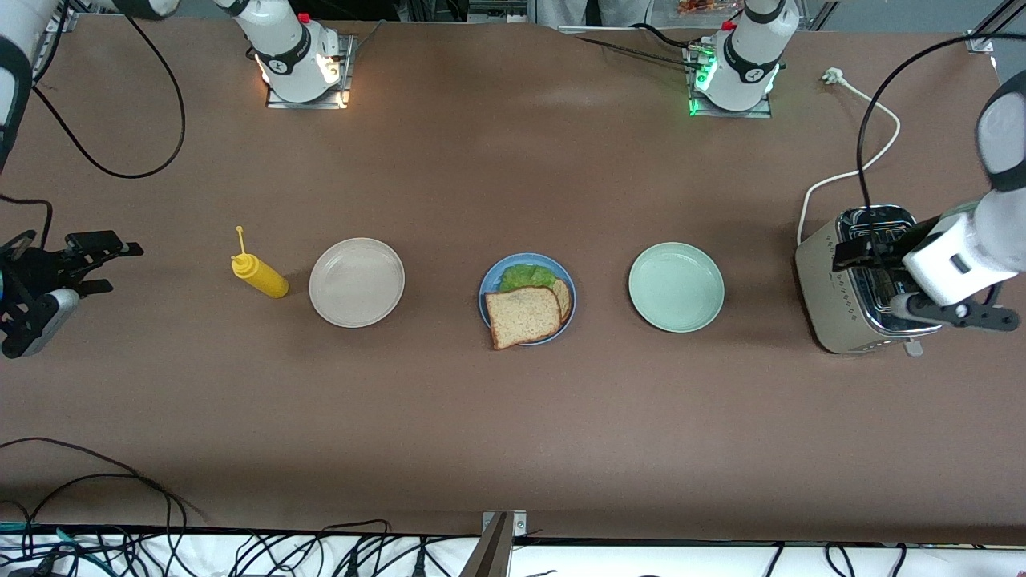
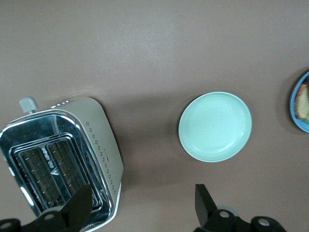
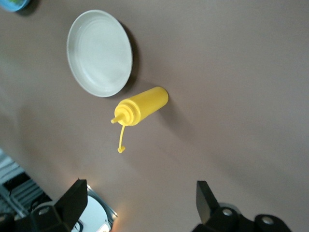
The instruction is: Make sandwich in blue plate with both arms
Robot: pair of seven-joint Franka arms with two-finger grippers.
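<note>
Now the blue plate (image 1: 486, 290) holds the sandwich (image 1: 525, 308); left hand (image 2: 142, 208) and right hand (image 3: 140, 205) gape, holding nothing.

Even, bright overhead light; soft shadows beside the plates. Glare on the toaster (image 2: 43, 145) chrome. Base lamp (image 1: 341, 76) flares at 11 o'clock. Focus sharp throughout.

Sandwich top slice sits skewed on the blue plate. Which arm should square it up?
Neither is close. The left gripper, open, hangs over the toaster; the right gripper, open, is past the mustard bottle. The sandwich lies midway; left looks marginally nearer.
</note>
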